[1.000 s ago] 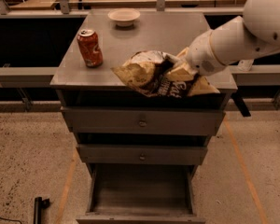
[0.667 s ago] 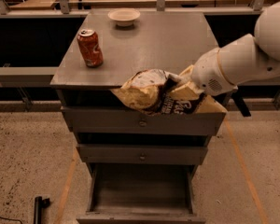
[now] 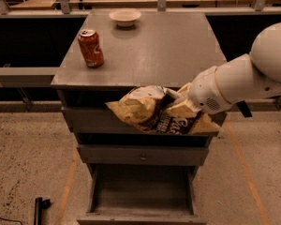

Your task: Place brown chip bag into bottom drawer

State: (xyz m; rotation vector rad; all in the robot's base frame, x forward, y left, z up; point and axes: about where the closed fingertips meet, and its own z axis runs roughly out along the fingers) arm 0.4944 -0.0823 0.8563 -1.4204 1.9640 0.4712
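The brown chip bag (image 3: pixel 152 110), crinkled with pale yellow-cream ends and white script, hangs in the air in front of the cabinet's top drawer. My gripper (image 3: pixel 180 106) is shut on the bag's right part, with the white arm reaching in from the right. The bag is off the cabinet top and sits above the open bottom drawer (image 3: pixel 143 191), which is pulled out and looks empty inside.
An orange-red soda can (image 3: pixel 90 48) stands on the grey cabinet top (image 3: pixel 154 46) at the left. A small pale bowl (image 3: pixel 124 16) sits at the back edge. The middle drawer (image 3: pixel 143 154) is shut. A dark object (image 3: pixel 39 209) lies on the floor lower left.
My gripper has carried the chip bag forward off the cabinet top and lower, so it now hangs in front of the top drawer.
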